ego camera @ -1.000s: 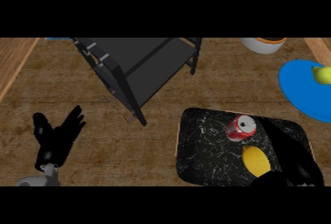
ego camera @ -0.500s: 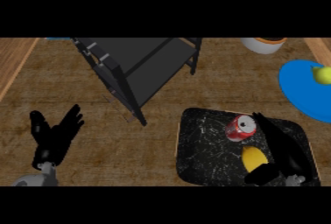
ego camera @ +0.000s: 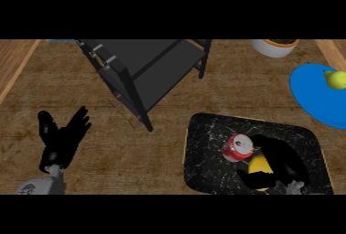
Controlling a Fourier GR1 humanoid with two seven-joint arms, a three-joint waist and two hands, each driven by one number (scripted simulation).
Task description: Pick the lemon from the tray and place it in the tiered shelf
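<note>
The lemon (ego camera: 257,167) is seen on the black, marbled tray (ego camera: 209,151) at the lower right of the counter (ego camera: 88,100). It is largely covered by the right hand (ego camera: 278,159), whose black fingers and thumb are curled round it from above, so that only a yellow patch is left showing between them. Whether the lemon is lifted off the tray or resting on it cannot be told from the head view. A red and white can (ego camera: 238,147) is standing on the same tray, just beside the lemon and touching the fingers of the right hand.

The left hand (ego camera: 62,139) is shown at the lower left, well apart from the tray, with its fingers straight and spread, holding nothing and resting over the wooden counter.

The dark tiered shelf (ego camera: 145,64) is placed at the upper middle of the view, its black frame and grey shelf surface seen from above. At the right edge a blue plate (ego camera: 317,98) is found, with a yellow-green fruit (ego camera: 335,79) on it. A white bowl (ego camera: 275,46) is partly shown at the upper right.
</note>
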